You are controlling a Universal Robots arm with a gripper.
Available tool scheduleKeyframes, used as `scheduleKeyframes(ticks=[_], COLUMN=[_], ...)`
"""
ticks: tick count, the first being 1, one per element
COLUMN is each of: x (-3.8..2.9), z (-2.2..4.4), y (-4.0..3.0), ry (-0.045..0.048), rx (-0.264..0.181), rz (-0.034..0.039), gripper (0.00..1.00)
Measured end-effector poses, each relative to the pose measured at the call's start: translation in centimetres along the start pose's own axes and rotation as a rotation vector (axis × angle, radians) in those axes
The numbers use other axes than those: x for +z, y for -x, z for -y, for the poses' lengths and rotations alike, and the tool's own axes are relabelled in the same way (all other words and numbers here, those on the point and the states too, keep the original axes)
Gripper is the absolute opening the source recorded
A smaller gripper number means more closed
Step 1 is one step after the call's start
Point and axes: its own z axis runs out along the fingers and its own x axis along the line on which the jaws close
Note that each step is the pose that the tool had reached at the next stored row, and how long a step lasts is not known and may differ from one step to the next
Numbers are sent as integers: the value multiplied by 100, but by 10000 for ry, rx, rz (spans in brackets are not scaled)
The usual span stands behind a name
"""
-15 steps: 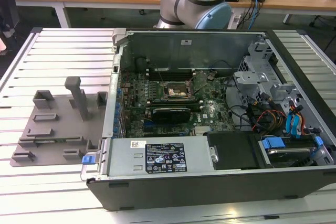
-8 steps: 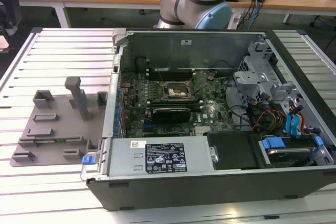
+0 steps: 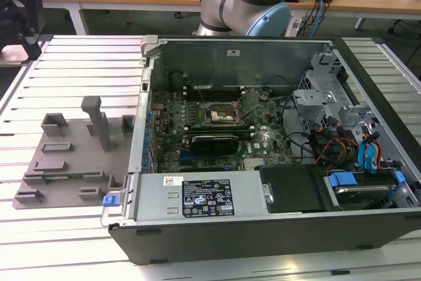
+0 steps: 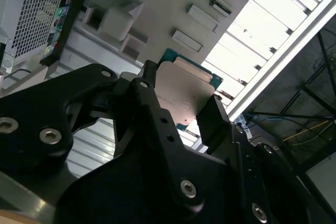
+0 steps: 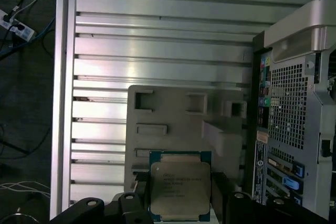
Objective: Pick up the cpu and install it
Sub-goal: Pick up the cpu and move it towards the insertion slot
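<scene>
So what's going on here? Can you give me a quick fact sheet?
Held: chip, flat and silvery, clamped between the two fingers of the gripper
Below it: grey tray on a slatted table
Beside the tray: open computer case
Socket: black-framed square on the board inside the case
Work so far: chip lifted, not in the socket

glare bleaches the counter (image 4: 278, 24) beyond the fingers (image 4: 155, 119); the fingers themselves sit in dark shadow; exterior view evenly lit
</scene>
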Motion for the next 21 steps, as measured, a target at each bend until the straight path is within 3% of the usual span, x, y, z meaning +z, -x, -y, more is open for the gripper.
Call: scheduleKeyframes(ticks=[6,14,21], x=[7,27,171], z=[11,17,21], y=[240,382,517], ry=[-1,-1,-4], rx=[0,1,-1], rz=[-2,-4,-21], gripper=[55,55,55])
